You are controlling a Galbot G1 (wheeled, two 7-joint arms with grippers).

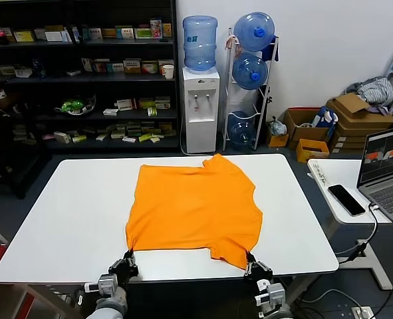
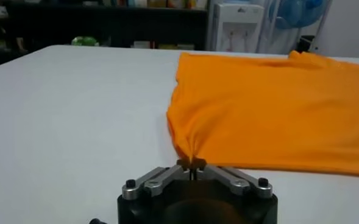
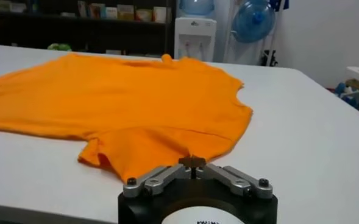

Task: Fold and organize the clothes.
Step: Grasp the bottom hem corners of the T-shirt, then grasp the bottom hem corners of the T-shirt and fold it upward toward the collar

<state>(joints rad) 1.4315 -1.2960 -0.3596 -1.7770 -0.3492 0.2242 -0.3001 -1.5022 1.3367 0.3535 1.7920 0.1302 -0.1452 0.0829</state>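
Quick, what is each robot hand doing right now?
Left hand: closed, pinching the near left corner of the bright orange cotton T-shirt.
Right hand: closed, pinching the same shirt's near right edge.

A white surface (image 1: pixel 76 219) fills the foreground. Behind it stand dark shelves (image 1: pixel 83 73) of small goods, a water dispenser (image 1: pixel 201 100) and a rack of blue bottles (image 1: pixel 251 66). To the right, a phone (image 1: pixel 346 199) lies beside an open laptop (image 1: pixel 388 169), with cardboard boxes (image 1: pixel 356 119) behind.
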